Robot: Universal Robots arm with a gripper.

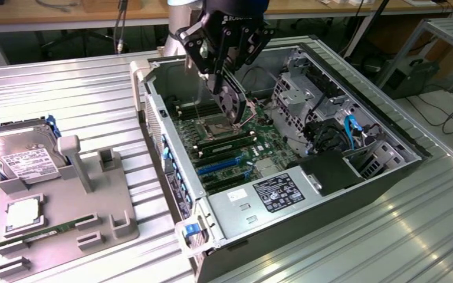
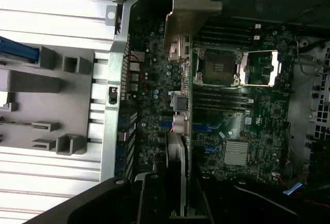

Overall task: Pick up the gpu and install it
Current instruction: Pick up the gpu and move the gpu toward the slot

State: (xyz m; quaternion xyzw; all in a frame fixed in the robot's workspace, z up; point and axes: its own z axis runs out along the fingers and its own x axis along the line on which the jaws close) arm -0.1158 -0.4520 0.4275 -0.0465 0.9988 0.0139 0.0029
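**A:** Exterior view — where's your gpu?
**B:** Picked up. Your gripper clamps it upright over the motherboard, between the case walls.
**A:** Wrist view?
**B:** It's edge-on, bracket leading, apparently clear of any slot — I'd judge seating is left.

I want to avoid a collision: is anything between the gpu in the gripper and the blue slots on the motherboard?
Nothing visible does. The gripper holds the gpu over the motherboard of the open case, near the processor socket. The blue slots lie bare, with no cable or card across them.
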